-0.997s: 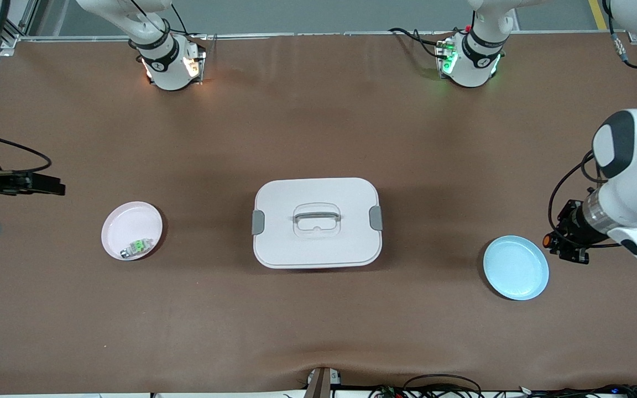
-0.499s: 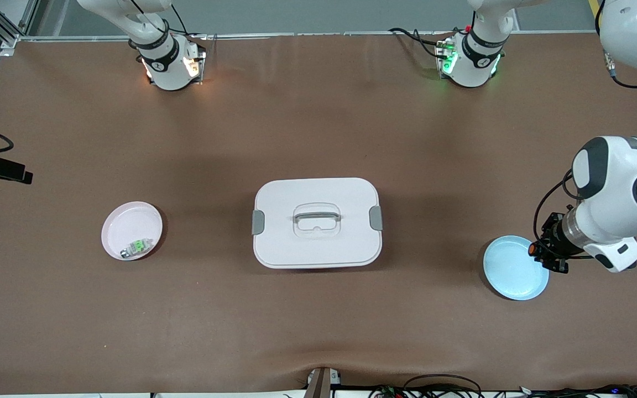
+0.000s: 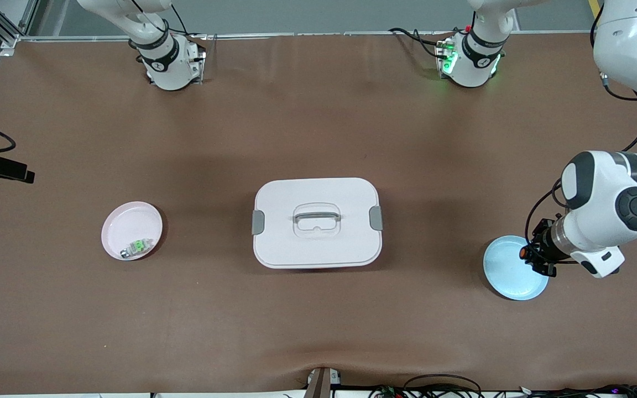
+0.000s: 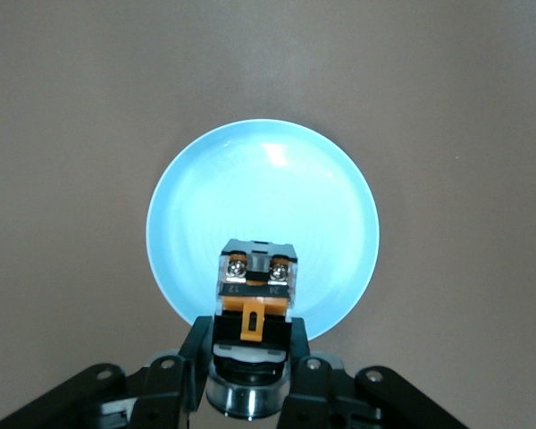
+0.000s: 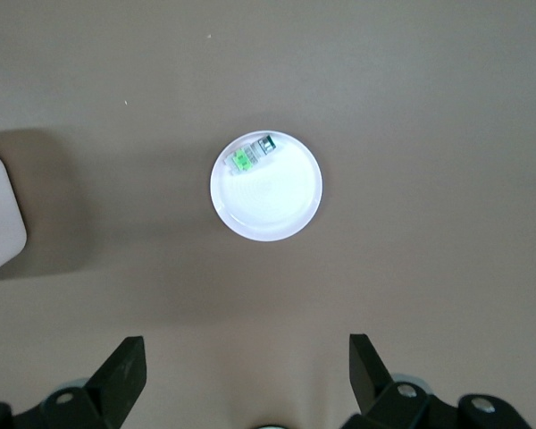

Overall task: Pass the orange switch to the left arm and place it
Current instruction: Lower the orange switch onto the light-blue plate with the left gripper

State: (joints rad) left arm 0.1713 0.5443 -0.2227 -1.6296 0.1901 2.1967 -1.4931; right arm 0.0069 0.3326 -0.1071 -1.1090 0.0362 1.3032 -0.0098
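Note:
My left gripper is shut on the orange switch and holds it over the edge of the blue plate at the left arm's end of the table. In the left wrist view the switch, black with an orange tab and two screws, sits between the fingers of the left gripper, over the blue plate. My right gripper is open and empty, high above the pink plate; it shows at the table's right-arm end. The white box stands mid-table between the two plates.
The pink plate holds a small green-and-silver component, which also shows in the right wrist view. A corner of the box shows in the right wrist view. Cables lie along the table's near edge.
My left gripper has come down with the switch toward the blue plate. My right gripper pulled back toward the table's end, then held still.

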